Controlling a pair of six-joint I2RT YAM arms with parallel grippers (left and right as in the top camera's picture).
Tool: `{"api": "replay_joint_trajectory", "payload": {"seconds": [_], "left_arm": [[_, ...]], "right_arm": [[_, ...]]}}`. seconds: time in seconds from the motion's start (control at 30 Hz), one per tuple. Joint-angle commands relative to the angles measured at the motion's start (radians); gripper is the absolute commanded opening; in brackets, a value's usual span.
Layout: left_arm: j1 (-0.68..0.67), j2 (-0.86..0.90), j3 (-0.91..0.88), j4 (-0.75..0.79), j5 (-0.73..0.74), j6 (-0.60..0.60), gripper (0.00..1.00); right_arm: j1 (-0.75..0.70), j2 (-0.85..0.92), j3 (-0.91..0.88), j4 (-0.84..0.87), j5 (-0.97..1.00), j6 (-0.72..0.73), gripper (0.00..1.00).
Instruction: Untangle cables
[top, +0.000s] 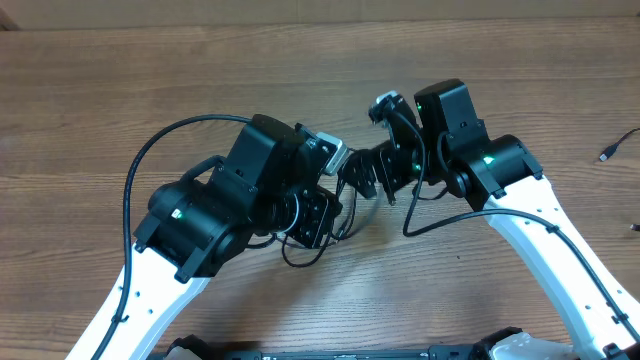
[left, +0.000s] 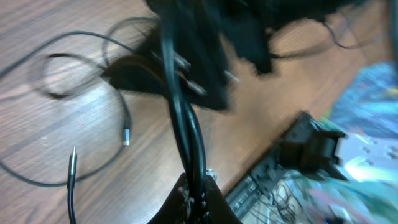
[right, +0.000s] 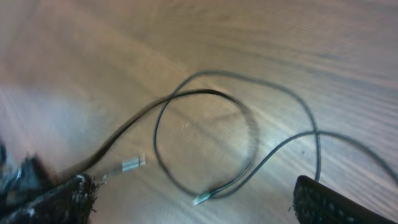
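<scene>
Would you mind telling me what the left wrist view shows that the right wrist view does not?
Only the left wrist: the left gripper shut on black cables rising from it, plus clutter beyond the table. Only the right wrist: the right gripper, jaws wide and empty, over a cable loop. Both: loose thin cable ends, each with a silver plug, hanging above the wooden surface.

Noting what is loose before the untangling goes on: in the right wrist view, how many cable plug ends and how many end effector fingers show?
Cable plug ends: 2, one near the left edge and one lower centre
Right end effector fingers: 2, standing wide apart
Total: 4
</scene>
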Motion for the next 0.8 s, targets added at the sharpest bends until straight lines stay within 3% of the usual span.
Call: {"api": "replay_joint_trajectory", "payload": {"seconds": [0.0,0.07,0.1,0.17,0.23,0.3,0.57,0.67,0.77], "left_arm": [[-0.009,-0.018,0.04,-0.021,0.089,0.031,0.06],[-0.02,-0.019,0.046,-0.027,0.086,0.031,0.06],[-0.025,-0.021,0.046,-0.026,0.085,0.031,0.06],[-0.032,-0.025,0.046,-0.026,0.085,0.031,0.06],[-0.035,-0.031,0.046,-0.026,0.084,0.032,0.06],[-0.035,-0.038,0.047,-0.026,0.084,0.032,0.06],[-0.035,-0.057,0.048,-0.032,0.073,0.035,0.06],[-0.035,-0.063,0.048,-0.034,0.073,0.035,0.06],[-0.035,-0.072,0.048,-0.037,0.072,0.039,0.06]], "right_arm": [[0.004,0.0,-0.022,0.059,0.123,0.204,0.89],[0.004,0.002,-0.022,0.088,0.19,0.277,0.65],[0.004,0.002,-0.022,0.098,0.217,0.309,0.56],[0.004,0.002,-0.022,0.11,0.257,0.35,0.49],[0.004,0.002,-0.022,0.122,0.306,0.381,0.22],[0.004,0.003,-0.022,0.13,0.372,0.421,0.08],[0.003,0.003,-0.022,0.186,0.462,0.458,0.07],[-0.002,0.003,-0.022,0.199,0.514,0.487,0.16],[-0.019,0.003,-0.022,0.194,0.59,0.572,0.37]]}}
